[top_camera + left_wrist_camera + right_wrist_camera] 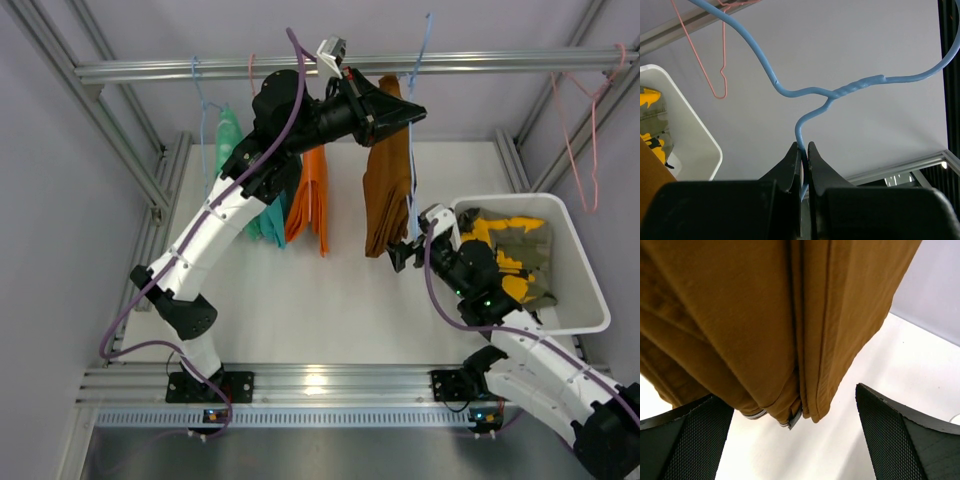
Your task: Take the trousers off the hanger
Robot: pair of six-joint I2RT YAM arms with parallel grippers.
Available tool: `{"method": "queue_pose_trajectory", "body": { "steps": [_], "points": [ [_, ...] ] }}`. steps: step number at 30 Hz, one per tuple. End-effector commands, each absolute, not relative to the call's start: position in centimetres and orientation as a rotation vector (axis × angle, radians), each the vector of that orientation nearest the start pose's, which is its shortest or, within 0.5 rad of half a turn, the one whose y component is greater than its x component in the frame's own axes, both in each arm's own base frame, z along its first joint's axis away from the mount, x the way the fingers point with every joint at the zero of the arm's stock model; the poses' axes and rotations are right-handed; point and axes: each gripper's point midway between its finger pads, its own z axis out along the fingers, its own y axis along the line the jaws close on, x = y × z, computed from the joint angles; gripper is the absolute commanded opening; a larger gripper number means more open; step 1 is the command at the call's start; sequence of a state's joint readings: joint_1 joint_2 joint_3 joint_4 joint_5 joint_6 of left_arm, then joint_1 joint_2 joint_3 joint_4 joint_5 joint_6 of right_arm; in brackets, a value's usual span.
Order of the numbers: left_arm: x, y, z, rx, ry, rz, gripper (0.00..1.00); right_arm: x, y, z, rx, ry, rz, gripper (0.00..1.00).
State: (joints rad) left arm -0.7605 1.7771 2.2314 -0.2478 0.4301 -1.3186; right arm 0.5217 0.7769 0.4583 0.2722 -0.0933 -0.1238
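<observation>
- Found left gripper [804,146] pinched tight on blue hanger [830,92], with the wire nipped between the fingertips just below the twisted neck.
- Saw brown trousers [385,190] draped over that hanger, hanging straight down beneath the left gripper.
- Found right gripper [785,390] spread wide at the brown hem, with the cloth's lower edge between its fingers [890,430]; couldn't tell whether either pad touched it.
- Noted white bin [580,260] on right gripper's right, close by its wrist, with yellow-and-dark trousers [510,255] lying inside.
- Noted orange trousers [312,195], teal trousers [268,222] and green trousers [228,140] hanging to left gripper's left, in that order outward, under the rail [150,70].
- Spotted pink hanger [590,120] well off to left gripper's right.
</observation>
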Motion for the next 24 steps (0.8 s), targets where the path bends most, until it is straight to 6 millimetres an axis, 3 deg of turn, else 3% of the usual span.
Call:
{"method": "queue_pose_trajectory", "body": {
  "steps": [1, 7, 17, 20, 24],
  "points": [
    [22.3, -36.0, 68.1, 0.162, 1.223, -2.043, 0.00, 29.3, 17.7, 28.8, -0.462, 1.354, 0.398, 0.99],
    [23.0, -36.7, 66.7, 0.144, 1.272, -2.038, 0.00, 28.4, 19.1, 32.4, -0.472, 1.278, 0.502, 0.99],
    [24.0, -37.7, 64.5, 0.108, 1.345, -2.029, 0.00, 28.4, 18.3, 38.6, -0.389, 1.179, 0.502, 0.99],
    [24.1, -37.7, 64.4, 0.108, 1.347, -2.024, 0.00, 28.1, 18.1, 39.2, -0.390, 1.170, 0.500, 1.00],
    [24.0, -37.6, 64.5, 0.112, 1.345, -2.023, 0.00, 28.1, 17.6, 38.5, -0.395, 1.187, 0.462, 0.97]
  ]
}}
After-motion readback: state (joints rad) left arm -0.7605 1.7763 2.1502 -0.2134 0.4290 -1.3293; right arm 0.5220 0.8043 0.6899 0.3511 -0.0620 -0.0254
